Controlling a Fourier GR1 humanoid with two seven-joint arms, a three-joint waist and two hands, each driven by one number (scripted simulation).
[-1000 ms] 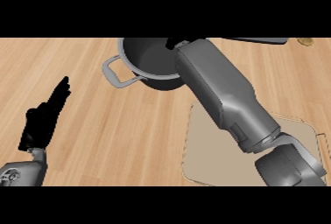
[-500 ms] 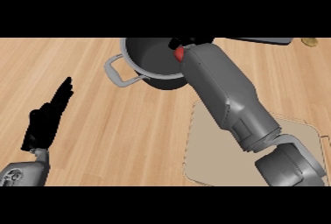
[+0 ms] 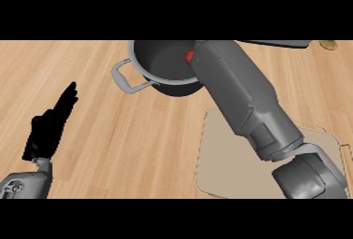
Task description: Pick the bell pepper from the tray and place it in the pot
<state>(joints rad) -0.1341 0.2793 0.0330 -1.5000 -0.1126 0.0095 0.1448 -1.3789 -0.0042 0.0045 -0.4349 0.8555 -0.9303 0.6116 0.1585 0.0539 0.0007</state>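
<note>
My right forearm [image 3: 241, 98], grey and thick, runs up from the lower right corner across the beige flat tray [image 3: 221, 177] and ends over the dark grey metal pot [image 3: 162, 65]. The pot sits at the far edge of the wooden counter [image 3: 124, 140], with a pale loop handle [image 3: 127, 78] sticking out on its near left side. At the pot's right rim, tucked against the end of my forearm, I can see a small patch of red: that is the red bell pepper [image 3: 189, 57], inside the pot's opening. My right hand itself is hidden behind the forearm, so I cannot tell how its fingers stand or whether it has hold of the pepper. Over on the left, my black left hand [image 3: 50, 128] rests above the counter, fingers straight and pointing away from me, holding nothing. It is well apart from the pot and from the tray.
</note>
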